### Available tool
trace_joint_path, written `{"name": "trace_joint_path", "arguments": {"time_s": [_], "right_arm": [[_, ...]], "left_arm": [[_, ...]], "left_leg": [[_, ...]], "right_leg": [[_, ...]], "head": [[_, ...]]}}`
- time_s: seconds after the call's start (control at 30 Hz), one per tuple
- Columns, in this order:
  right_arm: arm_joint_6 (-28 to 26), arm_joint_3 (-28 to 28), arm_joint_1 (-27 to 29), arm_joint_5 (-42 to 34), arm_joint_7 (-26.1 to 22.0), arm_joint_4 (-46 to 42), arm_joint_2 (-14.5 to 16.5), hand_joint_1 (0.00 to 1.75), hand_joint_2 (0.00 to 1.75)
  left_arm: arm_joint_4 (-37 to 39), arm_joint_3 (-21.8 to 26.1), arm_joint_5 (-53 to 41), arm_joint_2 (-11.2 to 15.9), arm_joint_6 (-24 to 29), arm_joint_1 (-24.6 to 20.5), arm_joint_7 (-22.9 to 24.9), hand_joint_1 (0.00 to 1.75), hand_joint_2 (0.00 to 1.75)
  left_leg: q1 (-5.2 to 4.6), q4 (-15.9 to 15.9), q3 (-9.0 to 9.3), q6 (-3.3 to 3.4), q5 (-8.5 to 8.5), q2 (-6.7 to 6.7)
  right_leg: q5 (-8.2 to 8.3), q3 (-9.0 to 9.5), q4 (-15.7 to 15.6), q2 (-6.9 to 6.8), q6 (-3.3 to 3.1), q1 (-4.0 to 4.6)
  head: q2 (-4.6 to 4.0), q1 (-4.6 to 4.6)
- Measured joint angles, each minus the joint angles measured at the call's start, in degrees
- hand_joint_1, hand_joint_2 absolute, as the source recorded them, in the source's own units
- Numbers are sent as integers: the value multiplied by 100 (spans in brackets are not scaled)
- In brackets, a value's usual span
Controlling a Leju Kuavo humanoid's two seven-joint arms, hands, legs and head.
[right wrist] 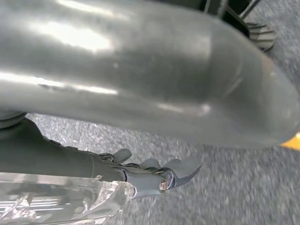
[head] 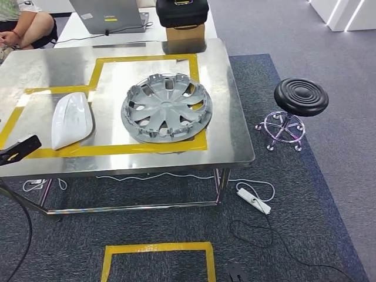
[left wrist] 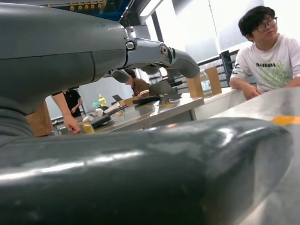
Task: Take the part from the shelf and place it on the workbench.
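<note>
In the head view, a white cover [head: 71, 119] lies at centre left on the steel workbench [head: 230, 111], and a grey wheel cover [head: 167, 107] lies mid-frame inside the yellow tape outline [head: 146, 149]. Either could be the part, and both already rest on the bench. In the left wrist view, the left hand [left wrist: 106, 61] sits low by the bench surface, thumb and fingers [left wrist: 176, 56] wide apart, holding nothing. I judge the step is letting go and drawing away, so lift clear before swinging out, so as not to nudge the white cover. In the right wrist view, the right hand [right wrist: 141, 84] hangs over grey carpet [right wrist: 226, 187], fingers straight and spread, apparently empty.
</note>
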Motion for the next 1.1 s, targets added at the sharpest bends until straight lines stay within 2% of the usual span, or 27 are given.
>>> {"name": "trace_joint_path", "arguments": {"time_s": [0.03,0.07,0.1,0.17,0.2,0.23,0.27,0.33,0.37,0.4,0.43,0.5,0.53,0.57,0.6,0.7,0.73,0.77,0.8,0.87,0.9,0.93,1.0,1.03,1.07,1.1], "right_arm": [[1,0,3,2,0,0,0,0,0],[1,0,5,4,0,0,0,0,0],[1,0,5,5,-1,0,0,0,0],[1,0,3,5,-2,-1,-2,0,0],[2,0,-2,7,-3,-2,-3,0,0],[2,0,-5,8,-4,-2,-5,0,0],[2,-1,-5,9,-4,-3,-7,0,0],[1,-2,5,10,-4,-3,-9,0,0],[1,-2,12,10,-4,-3,-10,0,0],[1,-1,16,10,-4,-3,-11,0,0],[1,-1,16,10,-4,-2,-11,0,0],[1,0,16,10,-4,-2,-11,0,0],[1,0,17,10,-4,-2,-11,0,0],[1,0,18,10,-4,-2,-11,0,0],[1,0,16,10,-4,-2,-11,0,0],[2,0,-6,10,-5,-2,-11,0,0],[2,0,-14,10,-5,-2,-11,0,0],[3,0,-17,10,-5,-2,-11,0,0],[3,0,-15,10,-5,-2,-11,0,0],[3,0,-13,10,-4,-2,-11,0,0],[3,0,-16,10,-4,-2,-11,0,0],[3,0,-20,10,-4,-2,-11,0,0],[4,0,-12,10,-2,-2,-11,0,0],[5,0,-4,10,0,-2,-11,0,0],[5,0,4,10,1,-2,-11,0,0],[5,0,8,9,2,-2,-11,0,0]], "left_arm": [[0,0,-11,-2,-1,11,-2,0,0],[0,1,-22,-4,-1,20,-4,0,0],[0,2,-31,-5,-1,24,-8,0,0],[0,8,-49,-7,-1,18,-15,0,0],[0,10,-61,-7,-2,12,-17,0,0],[0,11,-69,-8,-3,10,-21,0,0],[0,12,-77,-12,-4,13,-24,0,0],[0,13,-83,-20,-6,33,-30,0,0],[0,13,-84,-26,-6,39,-31,0,0],[0,13,-86,-28,-7,39,-32,0,0],[0,14,-88,-27,-8,37,-32,0,0],[0,15,-93,-25,-11,39,-32,0,0],[0,15,-96,-24,-14,42,-33,0,0],[0,15,-98,-23,-16,45,-33,0,0],[0,15,-102,-22,-19,48,-34,0,0],[0,16,-123,-14,-25,47,-40,0,0],[0,16,-128,-10,-27,44,-43,0,0],[0,17,-129,-7,-28,42,-45,0,0],[0,17,-130,-4,-30,41,-46,0,0],[0,19,-130,3,-33,44,-50,0,0],[0,20,-130,11,-34,44,-50,0,0],[0,22,-129,21,-35,43,-51,0,0],[0,28,-128,29,-37,55,-56,0,0],[0,32,-127,28,-37,74,-58,0,0],[0,35,-127,27,-38,96,-60,0,0],[0,38,-127,26,-38,115,-60,0,0]], "left_leg": [[2,240,-65,-13,-86,0],[6,295,-40,-24,-63,0],[14,140,89,-35,53,1],[39,-584,570,-70,343,1],[42,-902,767,-61,427,-12],[42,-1113,884,-37,456,-22],[35,-1191,909,10,452,-33],[33,-1195,844,130,487,-32],[35,-1190,813,187,517,-28],[38,-1192,779,239,550,-23],[37,-1194,740,282,587,-19],[19,-1192,650,327,657,-18],[5,-1191,602,338,694,-18],[-11,-1190,557,342,728,-18],[-27,-1190,519,342,761,-19],[-60,-1190,451,312,844,-19],[-64,-1191,440,287,872,-17],[-63,-1193,430,255,901,-15],[-61,-1205,423,218,935,-14],[-45,-1196,388,147,924,-11],[-41,-1104,339,117,811,-10],[-38,-895,253,91,619,-9],[-35,-195,12,48,145,-9],[-33,128,-82,32,-1,-9],[-28,302,-102,19,-39,-8],[-21,264,-20,8,36,-8]], "right_leg": [[34,-46,1,0,3,-2],[68,-91,3,0,12,-7],[100,-131,6,0,25,-16],[151,-196,22,4,75,-27],[174,-224,34,7,107,-21],[199,-248,45,11,143,-8],[229,-270,49,15,176,6],[267,-311,51,16,234,7],[210,-348,101,10,259,2],[74,-415,251,3,285,-2],[-142,-524,534,-4,307,-4],[-607,-782,1317,-8,326,-4],[-742,-861,1618,-8,321,-2],[-763,-837,1709,-8,302,2],[-687,-699,1577,-8,273,10],[-353,83,424,-10,157,56],[-308,243,167,-10,141,72],[-304,300,55,-10,134,86],[-271,297,44,-9,127,95],[-187,254,-10,-8,60,81],[-130,225,-42,-10,22,69],[-73,186,-71,-12,-8,56],[14,81,-77,-13,-34,56],[56,24,-75,-14,-37,56],[100,-33,-72,-14,-36,55],[142,-90,-67,-14,-30,51]], "head": [[0,1],[0,0],[0,0],[0,-7],[0,-14],[0,-21],[0,-26],[0,-26],[0,-22],[0,-21],[0,-17],[0,-15],[0,-15],[0,-16],[0,-15],[0,-21],[0,-22],[0,-22],[0,-21],[0,-20],[0,-26],[0,-33],[0,-43],[0,-44],[0,-44],[0,-43]]}}
